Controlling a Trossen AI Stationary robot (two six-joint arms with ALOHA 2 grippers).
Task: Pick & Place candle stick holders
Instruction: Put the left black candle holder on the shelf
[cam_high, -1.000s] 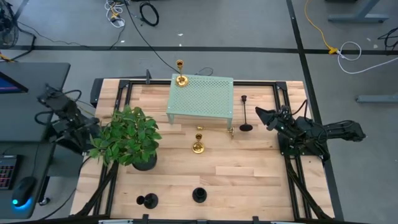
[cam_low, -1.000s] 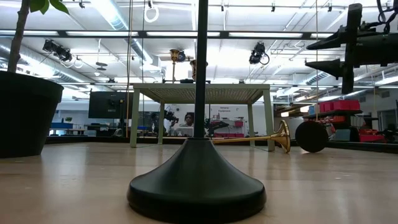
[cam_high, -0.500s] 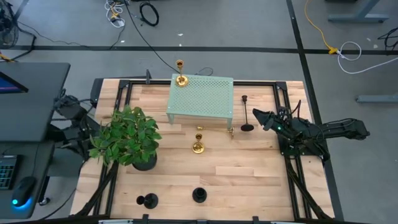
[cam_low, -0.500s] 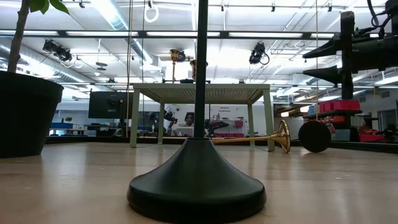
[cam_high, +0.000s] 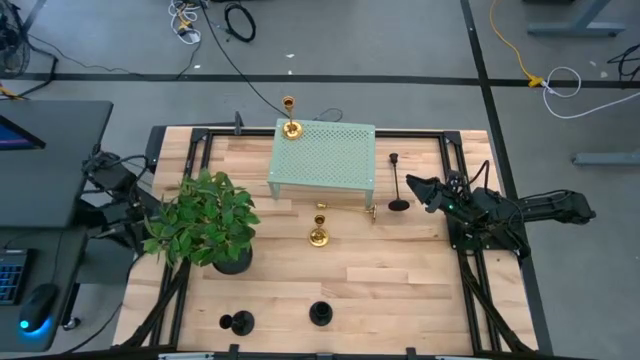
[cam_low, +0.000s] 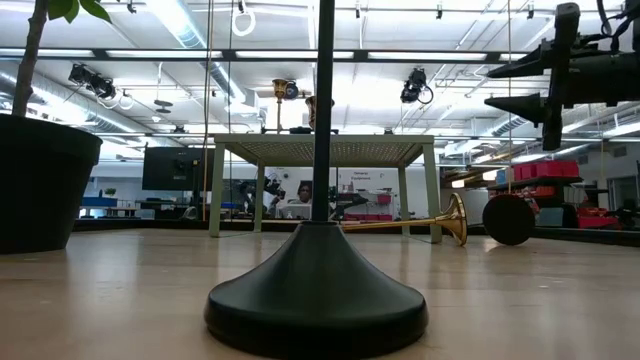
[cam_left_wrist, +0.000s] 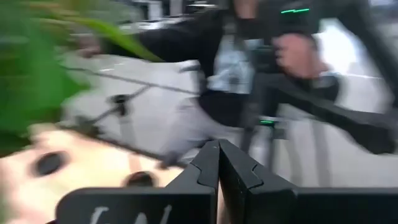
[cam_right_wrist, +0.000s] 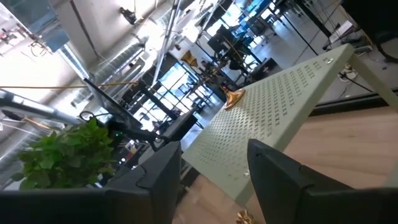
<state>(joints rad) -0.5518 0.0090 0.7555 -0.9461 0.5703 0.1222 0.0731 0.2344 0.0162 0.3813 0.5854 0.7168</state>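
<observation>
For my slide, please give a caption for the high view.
Open right claw beside a tall black candle holder; green stand carries a gold holder.

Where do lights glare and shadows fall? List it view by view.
Low view: ceiling strip lights glare overhead, leaving the near black candle stick holder a dark shape with a faint sheen. High view: even light, only soft shadows by the potted plant. Right wrist view: the bright ceiling washes out behind the open right gripper.

Robotics lab, open industrial hall: exposed ceiling ducts (cam_low: 60, 85) and strip lights overhead, cables (cam_high: 215, 25) trailing across grey floor, monitor (cam_low: 166, 168) glowing beyond a framed wooden table (cam_high: 400, 290), 2 mounted arms.
</observation>
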